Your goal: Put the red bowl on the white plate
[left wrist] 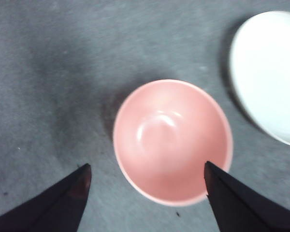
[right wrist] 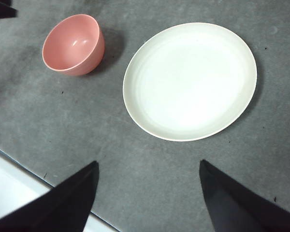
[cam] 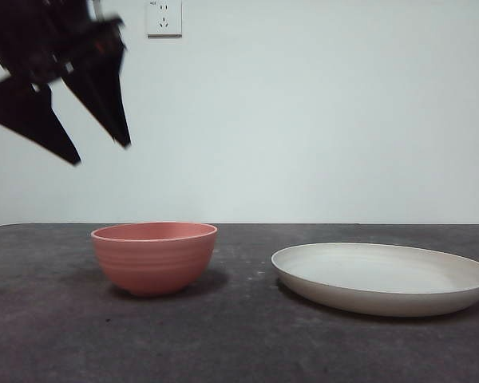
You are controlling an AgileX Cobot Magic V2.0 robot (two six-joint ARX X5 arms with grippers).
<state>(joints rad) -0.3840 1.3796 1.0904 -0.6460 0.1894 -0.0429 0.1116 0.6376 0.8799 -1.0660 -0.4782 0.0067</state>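
Red bowl (cam: 154,257) below left end effector (cam: 102,152)

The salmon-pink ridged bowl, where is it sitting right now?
The salmon-pink ridged bowl stands upright on the dark grey table, left of centre in the front view, apart from the cream-white shallow plate on its right. The open left gripper hangs above it.

Left end effector (cam: 100,152), upper left of frame: matte black, two flat wedge-shaped jaws tapering to sharp tips, angular dark housing above. Right end effector (right wrist: 147,166): same black, pointed jaws, plain and unmarked.
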